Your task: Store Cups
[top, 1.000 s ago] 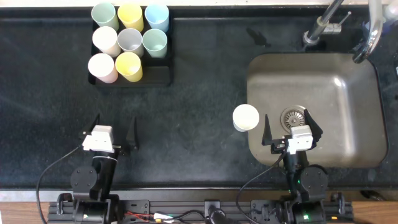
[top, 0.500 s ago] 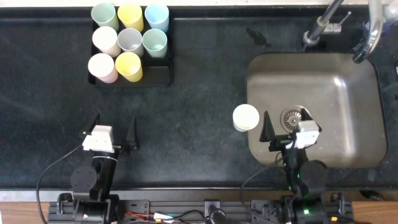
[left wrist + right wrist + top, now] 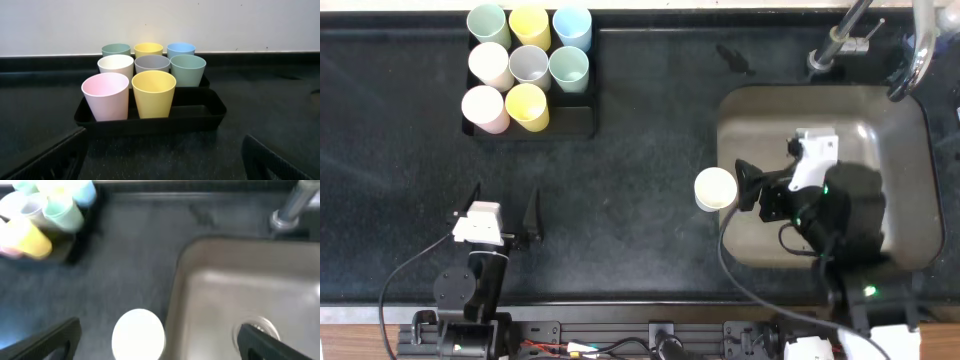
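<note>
While eight cups (image 3: 529, 63) stand upright in the one black tray (image 3: 575, 122) at 11 o'clock on the bench (image 3: 620, 210) (two yellow, two green, one blue, one cream, one grey, one pink), a ninth, white cup (image 3: 715, 188) stands alone on the bench just beside the 9 o'clock rim of the single sink (image 3: 880, 130). The right jaws, released and holding nothing, hang over the sink at 3 o'clock of that cup. The left jaws, likewise released and empty, sit at 7 o'clock, facing the tray from well apart.
</note>
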